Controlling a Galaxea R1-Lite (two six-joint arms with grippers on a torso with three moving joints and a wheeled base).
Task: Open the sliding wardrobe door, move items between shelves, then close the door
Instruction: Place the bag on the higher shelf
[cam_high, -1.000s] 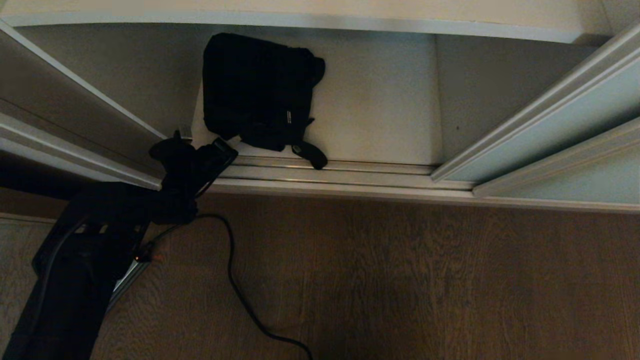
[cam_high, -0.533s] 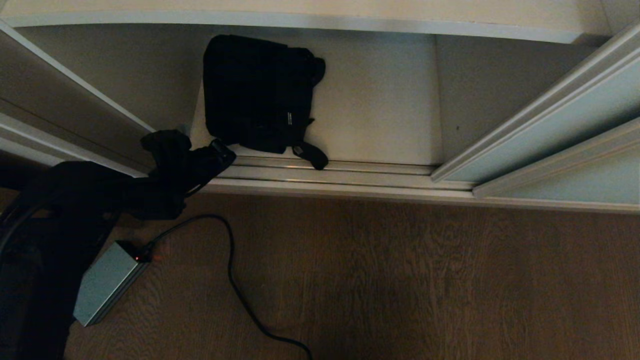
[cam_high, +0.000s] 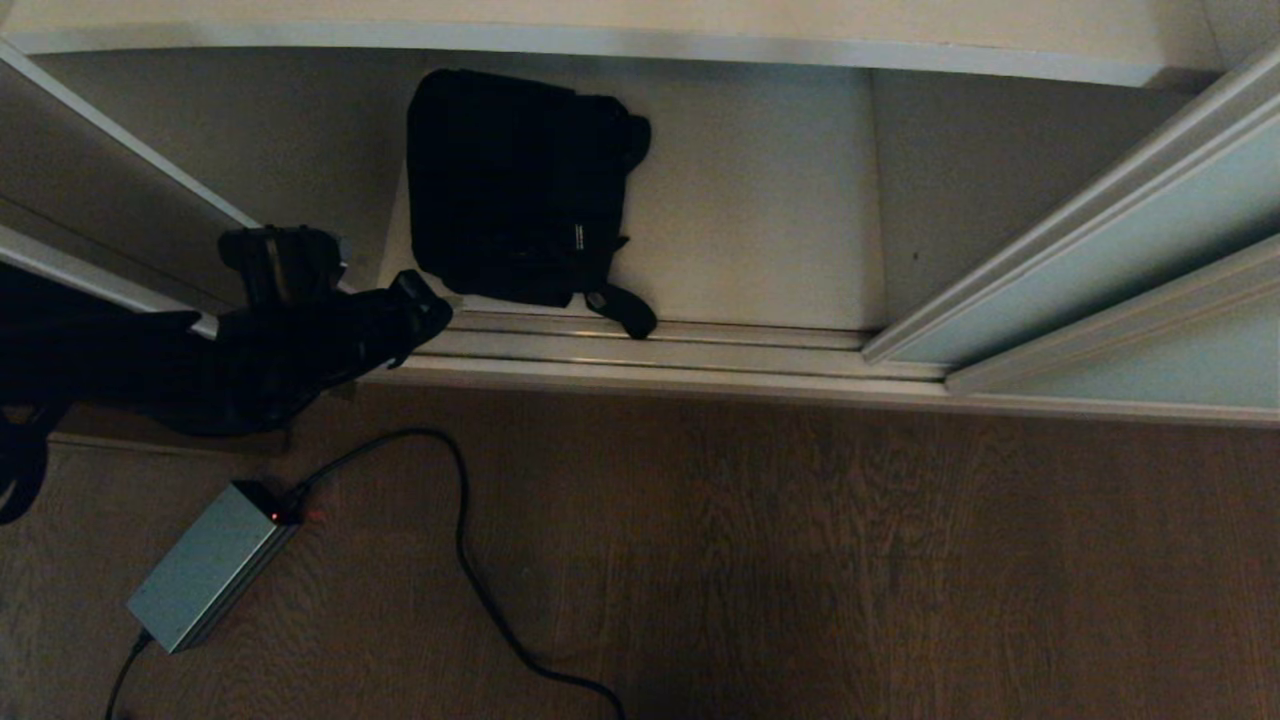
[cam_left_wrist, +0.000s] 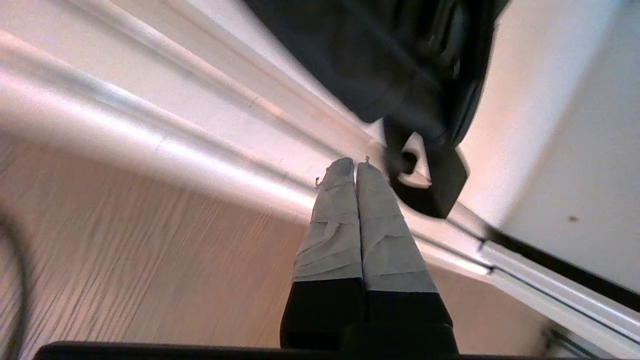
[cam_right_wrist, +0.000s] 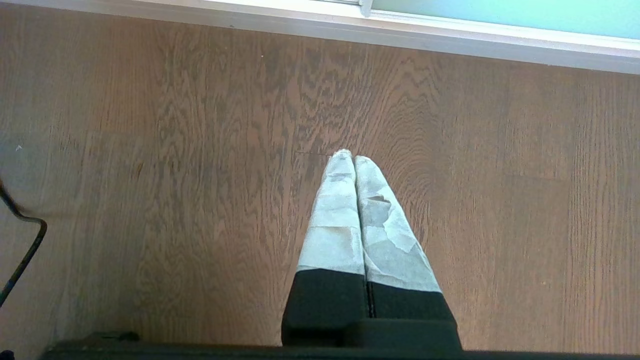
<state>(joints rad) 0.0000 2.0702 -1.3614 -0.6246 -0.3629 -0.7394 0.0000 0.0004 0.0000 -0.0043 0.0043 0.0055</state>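
Wardrobe interior, bottom shelf: black fabric bag lies just beyond left gripper (fingers pressed together, empty), nearer arm.

Left pincer pressed closed, arm extended low, right pincer closed, pointing down

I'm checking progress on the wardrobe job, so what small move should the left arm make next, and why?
Probably open the left gripper: its fingers are pressed together and empty, beside the bag on the bottom shelf. The door is already slid aside, so nothing blocks a grasp.
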